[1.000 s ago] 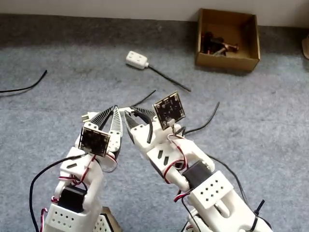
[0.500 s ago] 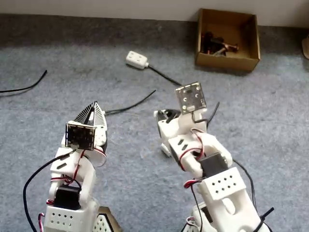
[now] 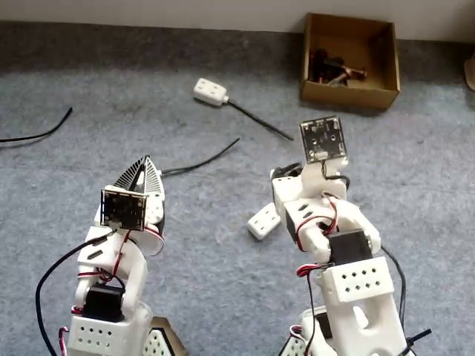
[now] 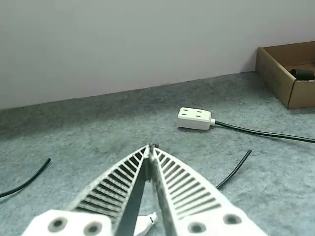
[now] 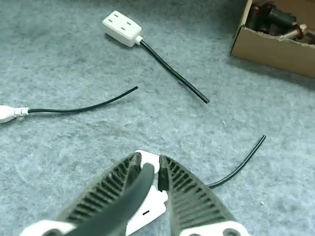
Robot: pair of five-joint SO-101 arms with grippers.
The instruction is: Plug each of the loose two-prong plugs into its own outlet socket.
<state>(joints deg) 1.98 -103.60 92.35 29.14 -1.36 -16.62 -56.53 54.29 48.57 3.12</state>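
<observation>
Lying on the grey carpet [image 3: 67,185], a white socket block [image 3: 263,221] is seen just under the right gripper [image 5: 149,164], its jaws shut; the block is not held. The left gripper [image 4: 150,147] is closed tip to tip above a white plug [image 4: 145,225].

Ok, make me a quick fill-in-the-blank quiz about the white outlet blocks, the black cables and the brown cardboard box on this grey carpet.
1. The high view shows ___ white outlet blocks on the grey carpet.
2. The far white outlet block trails a ___ cable.
3. The nearer white outlet block lies close beside the ___ arm.
4. The brown cardboard box has an ___ top.

Missing words: two; black; right; open.
</observation>
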